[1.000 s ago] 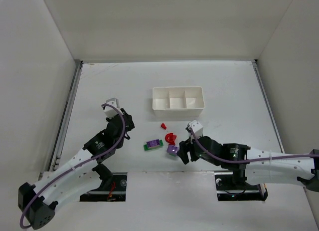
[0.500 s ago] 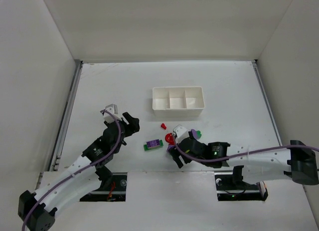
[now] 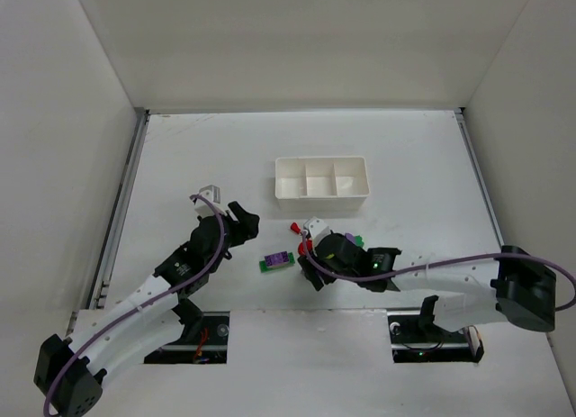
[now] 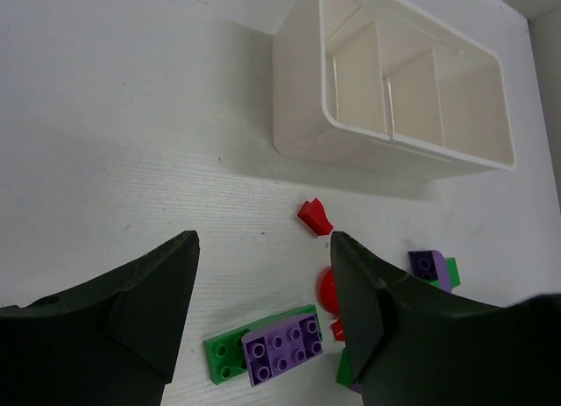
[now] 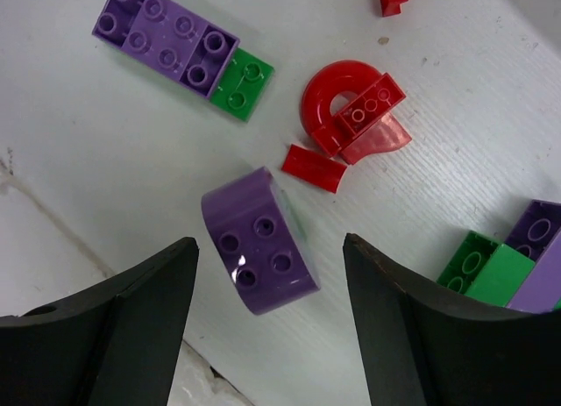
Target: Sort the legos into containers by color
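Near the front of the table (image 3: 423, 156), just ahead of the two arms, the legos (image 3: 277, 259) lie in a small bunch. The white tray (image 3: 321, 201) with its three containers sits farther back, and they look bare inside.

The right claw (image 5: 270, 248) hangs right over the bunch. Its two fingers (image 5: 140, 309) are spread apart and hold nothing. A fat purple brick (image 5: 260, 241) with one round side lies on the table just between them, with a little gap on each side. So this brick is straight below the claw, not off to one side. It lies a bit slanted, so I think the fingers must close on it with care, or it could twist and slip out.

Close by it are a red ring piece (image 5: 346, 108), a tiny red chip (image 5: 314, 167), and a long purple brick (image 5: 166, 38) sitting on a green plate (image 5: 241, 83). More green and purple bricks (image 5: 491, 270) lie by the right finger.

The left claw (image 4: 263, 274) is spread apart too, with nothing in it. It sits left of the bunch and points toward the tray. The long purple brick is the lego nearest to it.

The right arm is nearer to the fat purple brick, so I think that one gets picked up next. Then it has to go back across the table to one box of the tray.
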### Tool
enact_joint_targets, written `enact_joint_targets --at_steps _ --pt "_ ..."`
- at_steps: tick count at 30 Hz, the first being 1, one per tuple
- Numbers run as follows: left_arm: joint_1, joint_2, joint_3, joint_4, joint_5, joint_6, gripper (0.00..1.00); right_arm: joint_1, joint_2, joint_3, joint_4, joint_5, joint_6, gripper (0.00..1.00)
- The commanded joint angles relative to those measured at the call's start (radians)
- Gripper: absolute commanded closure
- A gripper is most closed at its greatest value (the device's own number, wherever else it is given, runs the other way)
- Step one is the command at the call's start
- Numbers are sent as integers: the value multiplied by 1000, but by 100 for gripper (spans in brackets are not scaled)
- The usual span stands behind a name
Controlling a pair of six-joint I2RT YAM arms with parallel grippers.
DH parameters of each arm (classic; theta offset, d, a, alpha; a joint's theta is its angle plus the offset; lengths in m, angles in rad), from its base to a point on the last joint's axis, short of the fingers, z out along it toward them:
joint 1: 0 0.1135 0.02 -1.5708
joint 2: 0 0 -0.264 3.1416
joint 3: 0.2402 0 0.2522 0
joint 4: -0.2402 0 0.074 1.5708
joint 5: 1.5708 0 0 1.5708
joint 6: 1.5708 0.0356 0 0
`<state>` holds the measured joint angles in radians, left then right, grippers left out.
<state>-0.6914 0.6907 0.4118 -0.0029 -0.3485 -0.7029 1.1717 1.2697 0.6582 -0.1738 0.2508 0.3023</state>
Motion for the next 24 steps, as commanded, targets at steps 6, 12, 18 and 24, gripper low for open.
enact_joint_targets --at_steps 6,12,18,24 --pt "16 -8 12 15 43 -23 42 -40 49 32 102 -56 -34 39" --pt "25 16 28 12 43 -23 42 -43 65 37 109 -67 -17 57" --pt "8 23 54 20 43 -9 43 -109 -96 31 141 -62 92 72" --pt "-85 9 81 157 45 101 42 -321 -265 14 226 -203 308 73"
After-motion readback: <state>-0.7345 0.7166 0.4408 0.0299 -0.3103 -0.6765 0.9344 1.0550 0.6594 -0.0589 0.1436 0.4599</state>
